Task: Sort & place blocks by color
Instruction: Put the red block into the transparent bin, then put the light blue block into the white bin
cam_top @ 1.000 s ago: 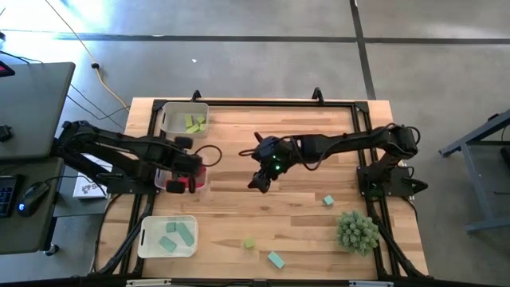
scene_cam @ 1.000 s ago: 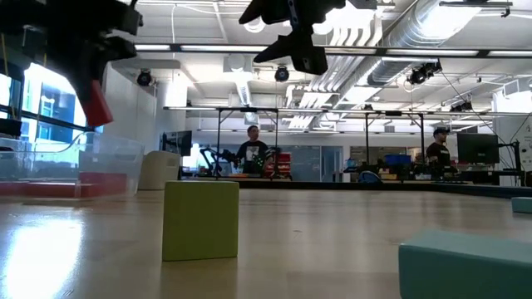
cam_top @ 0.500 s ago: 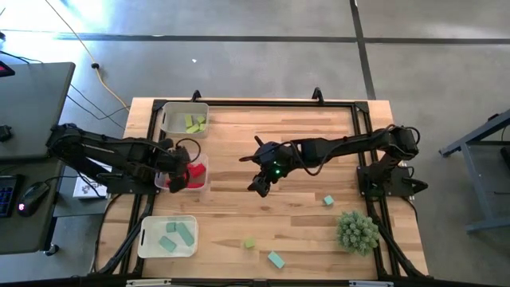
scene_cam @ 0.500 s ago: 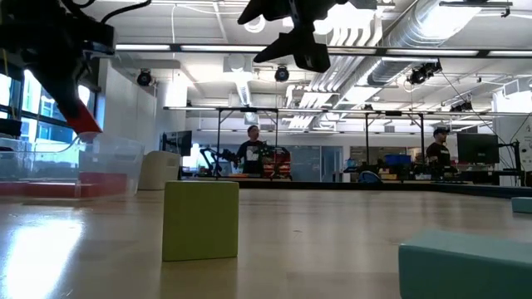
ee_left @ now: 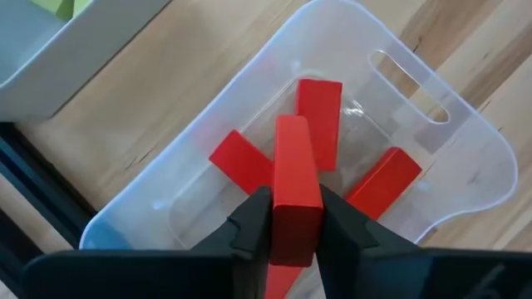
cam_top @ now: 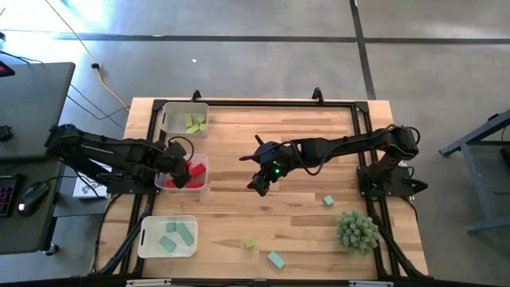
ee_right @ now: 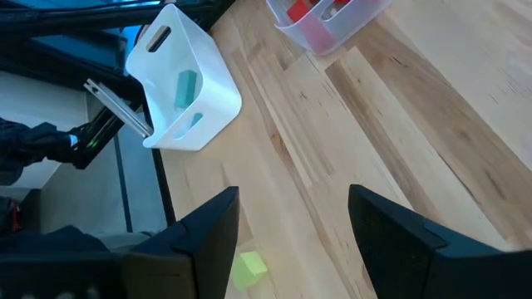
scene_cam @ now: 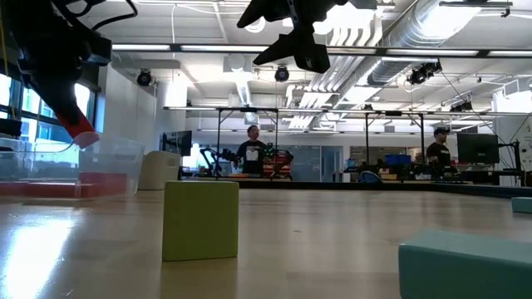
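In the high view, the left hand (cam_top: 177, 169) is seen at the left of the frame over the clear bin (cam_top: 200, 185) of red blocks, between the upper bin with yellow-green blocks and the lower bin with teal ones. The right hand (cam_top: 256, 185) hangs mid-frame above bare tabletop (cam_top: 319, 135), its fingers spread and empty.

In the low view, the red bar (scene_cam: 81, 133) is seen at upper left, tilted, above the bin wall.

In the left wrist view, the red bar (ee_left: 296, 195) is pinched between the fingers (ee_left: 251, 220), its long axis running up the frame toward the three red blocks already lying in the bin.

If released while tilted, the bar could strike those blocks or the wall and tumble out, it is judged.
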`<move>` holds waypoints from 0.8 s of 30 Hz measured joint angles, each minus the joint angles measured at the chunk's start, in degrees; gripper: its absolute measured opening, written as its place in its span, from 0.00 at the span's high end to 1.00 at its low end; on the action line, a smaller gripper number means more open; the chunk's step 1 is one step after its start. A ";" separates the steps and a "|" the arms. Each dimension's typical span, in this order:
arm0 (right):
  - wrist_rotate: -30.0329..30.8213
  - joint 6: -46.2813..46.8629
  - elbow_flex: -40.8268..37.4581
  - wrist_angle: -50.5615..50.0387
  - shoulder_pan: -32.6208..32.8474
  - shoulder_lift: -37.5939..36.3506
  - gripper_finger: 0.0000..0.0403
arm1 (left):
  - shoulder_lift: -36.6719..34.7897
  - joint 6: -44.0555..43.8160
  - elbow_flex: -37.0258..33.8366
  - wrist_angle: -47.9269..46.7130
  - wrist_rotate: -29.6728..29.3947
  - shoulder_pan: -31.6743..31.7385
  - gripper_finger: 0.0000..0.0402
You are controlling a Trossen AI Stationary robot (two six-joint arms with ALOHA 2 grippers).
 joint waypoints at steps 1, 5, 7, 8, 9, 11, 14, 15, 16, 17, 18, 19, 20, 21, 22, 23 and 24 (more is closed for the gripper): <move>0.00 -0.01 -0.01 0.00 0.00 0.00 0.47 | 0.00 -0.48 0.00 0.00 -0.02 0.19 0.84; -0.02 -0.04 -0.01 0.00 0.00 0.00 0.47 | 0.00 -2.08 0.00 -0.05 0.00 1.69 0.79; -0.02 -0.04 -0.01 0.00 0.00 0.00 0.47 | 0.00 -2.65 0.00 -0.07 0.15 2.53 0.76; -0.04 -0.04 -0.01 0.00 0.00 0.00 0.47 | 0.00 -2.74 0.00 -0.08 0.55 2.99 0.75; -0.09 -0.04 -0.01 -0.01 0.00 0.00 0.47 | 0.00 -2.77 0.00 -0.09 1.15 3.51 0.74; -0.30 -0.01 -0.01 -0.01 0.00 0.00 0.47 | -0.01 -2.77 0.00 -0.11 2.43 4.50 0.72; -0.74 0.73 -0.01 -0.13 0.04 0.00 0.47 | 0.00 -2.16 0.00 -0.09 3.96 5.50 0.70; -0.81 1.47 -0.01 -0.46 0.05 0.00 0.47 | 0.00 -1.82 0.00 -0.07 4.13 5.67 0.69; -0.85 2.01 -0.01 -1.02 0.07 0.00 0.47 | 0.00 -1.46 0.00 -0.06 4.42 5.93 0.69; -0.83 2.77 -0.01 -1.65 0.07 0.00 0.47 | 0.00 -1.39 0.00 -0.04 4.66 6.03 0.69; -0.84 3.00 -0.01 -2.43 0.07 0.00 0.47 | -0.04 -1.33 0.00 -0.02 4.97 6.06 0.70; -0.87 3.49 -0.01 -3.19 0.07 0.00 0.47 | -0.11 -1.24 0.00 -0.02 5.27 6.06 0.70; -0.85 4.34 -0.01 -4.13 0.07 0.00 0.47 | -0.15 -1.21 0.00 0.02 5.66 6.06 0.70; -0.84 5.20 -0.01 -5.46 0.07 0.00 0.47 | -0.15 -1.21 0.00 0.02 6.07 6.06 0.71; -0.81 5.95 -0.01 -6.93 0.07 0.00 0.47 | -0.15 -1.21 0.00 0.02 6.33 6.06 0.71; -0.67 7.12 -0.01 -8.59 0.10 0.00 0.47 | -0.20 -1.08 0.00 0.05 6.39 6.06 0.72; -0.19 8.17 -0.01 -10.46 0.24 0.00 0.47 | -0.41 -0.66 0.00 0.09 6.44 6.06 0.72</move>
